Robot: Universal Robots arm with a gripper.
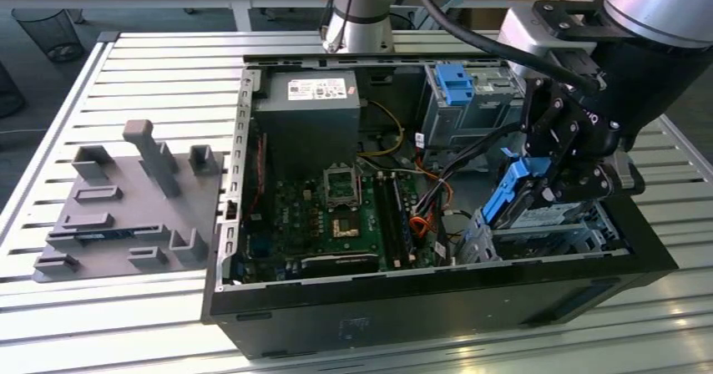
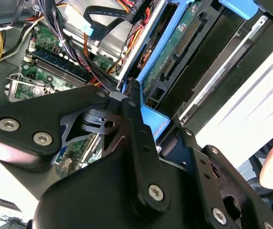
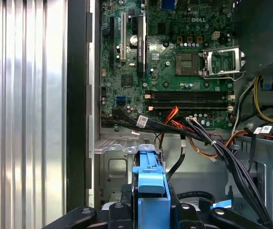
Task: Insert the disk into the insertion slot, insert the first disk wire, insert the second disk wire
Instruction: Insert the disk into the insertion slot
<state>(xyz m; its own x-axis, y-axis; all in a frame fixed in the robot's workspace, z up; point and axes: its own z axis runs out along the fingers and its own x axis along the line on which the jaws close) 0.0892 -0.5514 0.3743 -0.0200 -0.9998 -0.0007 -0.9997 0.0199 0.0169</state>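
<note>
Your fingers (image 2: 138, 138) clamp the disk (image 1: 515, 189) by its blue frame | disk tilted above the drive cage (image 1: 535, 242) | computer case (image 1: 423, 307) open on bench (image 1: 112, 324)

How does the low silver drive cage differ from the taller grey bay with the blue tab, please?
The insertion slot is low and silver; the grey bay stands taller. The grey bay carries a blue tab on top; the insertion slot instead has the disk held tilted over it by the gripper. Both are metal cages inside the case, toward the exterior view's right.
</note>
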